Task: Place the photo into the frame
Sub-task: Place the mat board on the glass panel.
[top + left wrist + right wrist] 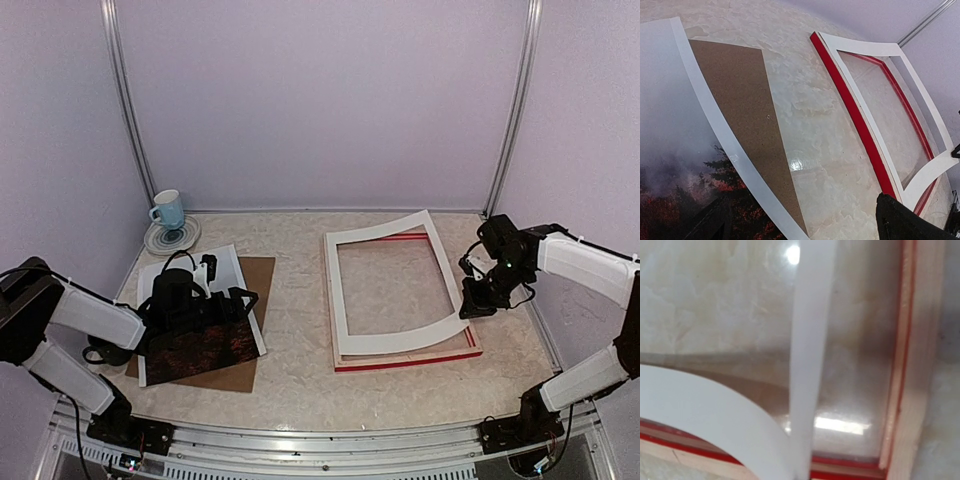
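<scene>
Photo not yet in the frame: the task looks barely begun.
The photo (195,345) lies print-up on the brown fibre board (262,280) at the left of the bench (295,250), well apart from the frame (400,362). The left fingers (905,222) hang over it spread wide, holding nothing. The frame lies back-up, thin pale-wood bars with red edges around shiny glazing (850,390). A thin white mat (385,345) sits skewed on it, bowed up where the right fingers (475,300), all but closed, pinch its near right corner. Left to do, I judge: settle the mat, then carry the flimsy print over and lay it in.
</scene>
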Available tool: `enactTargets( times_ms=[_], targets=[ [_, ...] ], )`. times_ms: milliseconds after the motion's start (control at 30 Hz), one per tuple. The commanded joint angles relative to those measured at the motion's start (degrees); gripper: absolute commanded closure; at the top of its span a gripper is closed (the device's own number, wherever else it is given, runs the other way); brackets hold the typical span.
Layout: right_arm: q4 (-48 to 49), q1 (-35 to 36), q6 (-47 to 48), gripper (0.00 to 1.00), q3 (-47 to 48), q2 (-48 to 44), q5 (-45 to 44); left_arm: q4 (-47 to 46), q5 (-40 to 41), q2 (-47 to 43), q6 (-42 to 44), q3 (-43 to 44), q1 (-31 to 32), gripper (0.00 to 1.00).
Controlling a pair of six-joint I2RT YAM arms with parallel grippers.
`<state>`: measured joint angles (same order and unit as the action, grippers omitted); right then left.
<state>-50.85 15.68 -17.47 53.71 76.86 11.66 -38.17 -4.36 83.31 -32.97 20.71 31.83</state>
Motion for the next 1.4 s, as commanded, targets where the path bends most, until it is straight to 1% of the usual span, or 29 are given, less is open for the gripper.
enactTargets(
  times_ms=[0, 67, 200, 333, 1033, 1367],
  targets=[
    [-3.64, -0.66, 0.55, 0.93, 3.53, -0.17, -3.38, -1.59, -0.95, -0.08, 0.14, -0.54, -0.46, 0.01],
    [-4.44, -0.65, 0.90, 0.93, 4.42, -0.28, -4.15, -1.58, -1.00, -0.01, 0.10, -0.50, -0.50, 0.01],
    [-4.53, -0.68, 1.51, 0.92, 4.15, -0.22, -2.34, -1.51, -1.18, -0.03, 0.19, -0.41, -0.52, 0.01],
    [-4.74, -0.65, 1.44, 0.91, 4.29, -0.71, -2.46, -1.38, -1.13, -0.03, 0.19, -0.45, -0.55, 0.01],
    [-7.75, -0.65, 2.47, 0.90, 6.92, -4.12, 1.43, -1.47, -1.15, 0.02, 0.01, -0.41, -0.55, 0.01],
    [-8.66, -0.68, 2.31, 0.90, 6.66, -5.58, 1.62, -1.51, -1.10, 0.15, -0.07, -0.41, -0.55, 0.01]
  ],
)
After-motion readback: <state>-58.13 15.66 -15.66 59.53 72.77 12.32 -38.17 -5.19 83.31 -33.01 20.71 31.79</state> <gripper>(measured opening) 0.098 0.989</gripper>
